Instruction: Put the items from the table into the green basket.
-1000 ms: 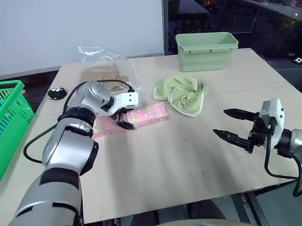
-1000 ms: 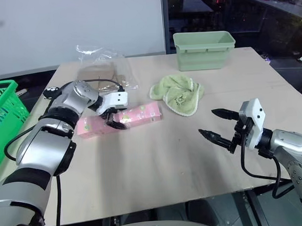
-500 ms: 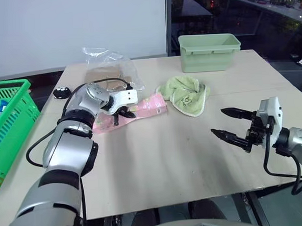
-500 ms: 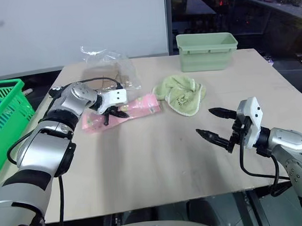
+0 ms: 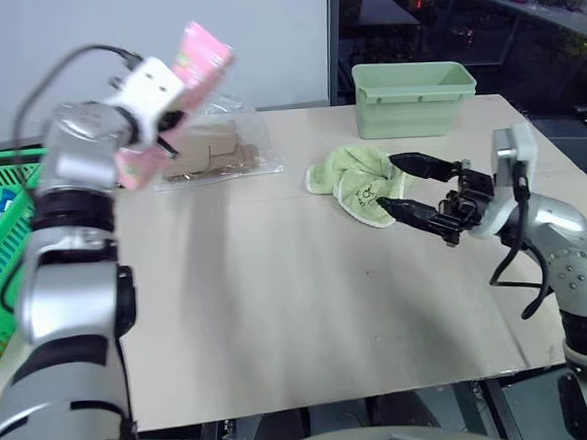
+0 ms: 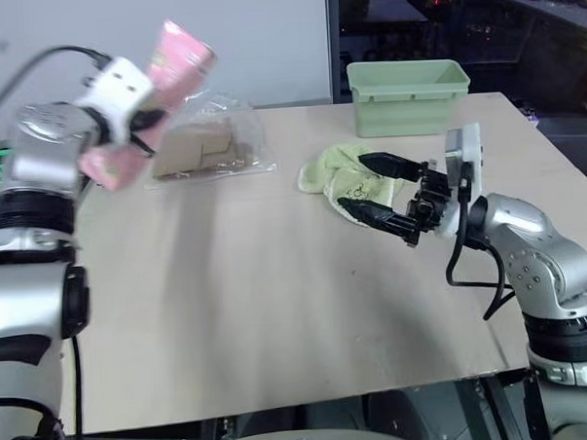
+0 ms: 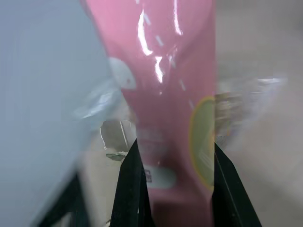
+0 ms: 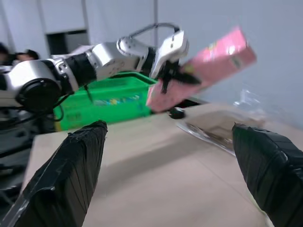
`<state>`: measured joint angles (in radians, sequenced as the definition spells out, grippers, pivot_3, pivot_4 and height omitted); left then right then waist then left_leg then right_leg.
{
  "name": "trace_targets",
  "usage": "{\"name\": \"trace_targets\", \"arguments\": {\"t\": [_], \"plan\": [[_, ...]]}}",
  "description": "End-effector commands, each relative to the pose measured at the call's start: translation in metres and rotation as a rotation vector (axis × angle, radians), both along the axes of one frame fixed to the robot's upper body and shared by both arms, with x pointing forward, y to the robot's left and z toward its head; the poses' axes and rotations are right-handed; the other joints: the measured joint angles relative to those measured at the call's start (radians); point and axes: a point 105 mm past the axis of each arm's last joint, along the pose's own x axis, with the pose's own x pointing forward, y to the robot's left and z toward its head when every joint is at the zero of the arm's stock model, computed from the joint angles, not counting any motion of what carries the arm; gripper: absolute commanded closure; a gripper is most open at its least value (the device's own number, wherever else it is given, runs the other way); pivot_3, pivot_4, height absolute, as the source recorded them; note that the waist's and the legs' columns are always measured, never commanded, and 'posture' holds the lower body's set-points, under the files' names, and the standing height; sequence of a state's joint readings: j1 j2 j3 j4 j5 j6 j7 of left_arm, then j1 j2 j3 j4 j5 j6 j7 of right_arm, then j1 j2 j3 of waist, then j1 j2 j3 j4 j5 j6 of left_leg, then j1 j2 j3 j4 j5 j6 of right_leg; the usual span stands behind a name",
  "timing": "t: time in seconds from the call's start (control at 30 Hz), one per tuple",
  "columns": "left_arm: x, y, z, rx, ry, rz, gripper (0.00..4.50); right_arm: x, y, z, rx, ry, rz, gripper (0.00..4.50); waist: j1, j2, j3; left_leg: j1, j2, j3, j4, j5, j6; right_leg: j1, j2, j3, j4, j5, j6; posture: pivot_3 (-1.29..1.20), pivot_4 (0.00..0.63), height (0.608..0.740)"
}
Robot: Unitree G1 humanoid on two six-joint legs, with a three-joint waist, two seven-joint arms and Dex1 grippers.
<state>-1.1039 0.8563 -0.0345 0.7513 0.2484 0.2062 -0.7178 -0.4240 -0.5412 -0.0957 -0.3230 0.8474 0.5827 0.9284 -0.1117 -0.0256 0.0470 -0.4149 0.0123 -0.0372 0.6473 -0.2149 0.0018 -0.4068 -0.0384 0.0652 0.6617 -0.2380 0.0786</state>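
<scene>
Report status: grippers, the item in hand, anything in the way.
Left gripper shut on long flat pink box, held above the table. Right gripper open over soft pale green towel. Nothing between box and bright green basket.

Head stereo pair overlooking table (image 5: 277,299) (shared), right wrist facing left arm, left wrist close-up

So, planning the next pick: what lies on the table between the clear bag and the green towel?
Nothing: in the left eye view, bare table separates the clear bag from the green towel.
</scene>
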Motion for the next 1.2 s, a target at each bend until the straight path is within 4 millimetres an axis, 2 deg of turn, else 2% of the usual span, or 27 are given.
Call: {"name": "trace_targets", "arguments": {"t": [0.03,0.13,0.2,0.33,0.43,0.6,0.67,0.73,0.77,0.87,0.93,1.1,1.2], "plan": [[-0.026,0.035,0.032,0.005,-0.116,0.147,4.29,0.0,0.004,0.011,0.034,-0.029,0.055,0.0,0.009,0.0,0.0,0.001,0.0,0.001,0.0,0.0,0.0,0.0,0.0,0.001,0.0,0.0,0.0,0.07,0.0,0.74],[-0.055,0.072,0.028,0.03,-0.1,0.28,4.29,0.001,0.008,0.013,0.037,-0.029,0.089,0.0,0.037,0.0,0.0,0.001,0.0,0.001,0.0,0.0,0.0,0.0,0.0,0.0,0.001,0.0,0.0,0.1,0.0,0.74],[-0.068,0.087,0.028,0.05,-0.093,0.335,4.29,0.001,0.01,0.013,0.038,-0.027,0.103,0.0,0.055,0.0,0.0,0.001,0.001,0.001,0.0,0.0,0.0,0.0,0.001,0.0,0.002,0.0,0.0,0.1,0.0,0.74],[-0.101,0.134,0.023,0.099,-0.084,0.517,4.29,0.001,0.013,0.011,0.027,-0.022,0.125,0.0,0.098,-0.003,-0.001,0.001,0.001,0.0,0.001,0.0,0.0,0.0,0.001,-0.001,0.001,0.0,-0.001,0.12,0.0,0.74],[-0.11,0.148,0.016,0.094,-0.069,0.563,4.29,0.001,0.013,0.009,0.02,-0.019,0.129,0.0,0.102,-0.002,-0.001,0.002,0.001,0.002,0.001,0.0,0.0,0.0,0.001,0.0,0.001,0.0,-0.001,0.12,0.0,0.74],[-0.125,0.177,0.005,0.251,-0.012,0.675,4.29,0.0,0.013,0.007,0.006,-0.019,0.123,0.0,0.12,-0.003,-0.001,0.002,0.002,0.002,0.001,0.0,0.0,0.0,0.003,0.0,0.001,0.0,-0.001,0.1,0.0,0.74],[-0.126,0.184,-0.004,0.237,0.0,0.701,4.29,0.0,0.012,0.006,0.002,-0.021,0.117,0.0,0.127,-0.004,-0.002,0.001,0.003,0.002,0.001,0.0,0.0,0.0,0.003,0.0,0.001,0.0,-0.001,0.1,0.0,0.74],[-0.126,0.188,-0.012,0.268,0.026,0.71,3.48,-0.001,0.012,0.006,0.0,-0.021,0.115,0.0,0.131,-0.004,-0.002,0.001,0.002,0.002,0.001,0.0,0.0,0.0,0.003,-0.001,0.0,0.0,-0.001,0.1,0.0,0.74],[-0.126,0.189,-0.014,0.272,0.032,0.711,3.22,-0.001,0.011,0.006,-0.002,-0.022,0.114,0.0,0.132,-0.005,-0.002,0.001,0.002,0.002,0.001,0.0,0.0,0.0,0.002,-0.001,0.0,0.0,-0.001,0.09,0.0,0.74],[-0.125,0.189,-0.014,0.264,0.024,0.721,2.2,-0.001,0.01,0.006,-0.009,-0.025,0.107,0.0,0.133,-0.005,-0.003,0.001,0.002,0.002,0.001,0.0,-0.001,0.0,0.002,-0.001,0.0,0.0,-0.001,0.09,0.0,0.74],[-0.124,0.188,-0.015,0.241,0.024,0.721,1.37,-0.001,0.009,0.007,-0.01,-0.027,0.106,0.0,0.131,-0.006,-0.003,0.001,0.003,0.002,0.001,0.0,-0.001,0.0,0.002,0.0,0.0,0.0,-0.001,0.09,0.0,0.74],[-0.122,0.188,-0.014,0.293,0.031,0.719,1.37,-0.001,0.008,0.007,-0.011,-0.03,0.1,0.0,0.126,-0.006,-0.003,0.001,0.003,0.003,0.001,0.0,-0.001,0.0,0.003,0.0,0.0,0.0,-0.001,0.08,0.0,0.74],[-0.115,0.181,-0.015,0.226,0.011,0.691,1.37,0.0,0.006,0.005,-0.021,-0.029,0.089,0.0,0.126,-0.006,-0.003,0.001,0.003,0.003,0.001,0.0,-0.001,0.0,0.003,0.0,0.0,0.0,-0.001,0.08,0.0,0.74]]}}
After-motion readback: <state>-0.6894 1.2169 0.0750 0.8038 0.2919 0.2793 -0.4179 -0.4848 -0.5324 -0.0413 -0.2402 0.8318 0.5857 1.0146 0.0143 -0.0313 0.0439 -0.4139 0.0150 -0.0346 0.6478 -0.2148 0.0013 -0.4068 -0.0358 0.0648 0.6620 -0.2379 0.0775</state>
